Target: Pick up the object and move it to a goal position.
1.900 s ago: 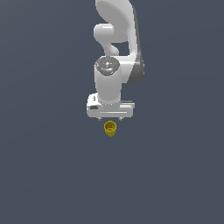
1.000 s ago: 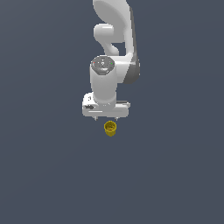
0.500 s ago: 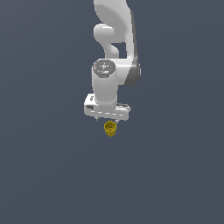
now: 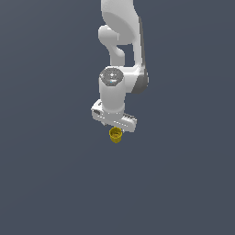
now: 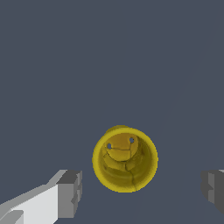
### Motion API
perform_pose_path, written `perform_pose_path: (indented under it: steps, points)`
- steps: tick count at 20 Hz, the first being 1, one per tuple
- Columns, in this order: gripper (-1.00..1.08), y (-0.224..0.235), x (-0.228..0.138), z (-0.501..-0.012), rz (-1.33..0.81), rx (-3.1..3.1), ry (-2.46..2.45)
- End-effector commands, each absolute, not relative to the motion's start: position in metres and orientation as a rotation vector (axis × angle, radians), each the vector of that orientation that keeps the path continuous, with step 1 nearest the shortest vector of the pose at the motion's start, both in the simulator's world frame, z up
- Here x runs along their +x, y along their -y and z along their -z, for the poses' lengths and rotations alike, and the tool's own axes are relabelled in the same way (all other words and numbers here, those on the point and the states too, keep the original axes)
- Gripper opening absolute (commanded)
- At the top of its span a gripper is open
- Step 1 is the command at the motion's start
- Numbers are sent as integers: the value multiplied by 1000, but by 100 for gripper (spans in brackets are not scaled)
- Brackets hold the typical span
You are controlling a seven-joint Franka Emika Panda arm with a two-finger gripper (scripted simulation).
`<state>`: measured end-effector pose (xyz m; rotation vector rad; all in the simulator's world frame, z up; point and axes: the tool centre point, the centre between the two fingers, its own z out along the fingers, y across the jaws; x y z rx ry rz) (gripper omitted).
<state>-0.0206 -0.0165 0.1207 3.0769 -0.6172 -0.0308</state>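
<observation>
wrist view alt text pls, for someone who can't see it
A small mustard-yellow cup seen from straight above, its hollow inside showing, stands on a plain dark grey surface. The open gripper frames it, with one grey fingertip on each side, both clear of the cup.

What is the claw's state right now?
Claw: open, its fingers apart on either side of the small mustard-yellow cup, holding nothing.
</observation>
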Motion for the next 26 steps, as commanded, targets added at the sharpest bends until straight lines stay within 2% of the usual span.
perform_pose_path:
  steps: [1,13,26]
  points:
    - [100,15,-21,-115,24,3055,723]
    - [100,10,-24,-99,3,2960,1052]
    - [100,9,-24,-87,1,2944,1096]
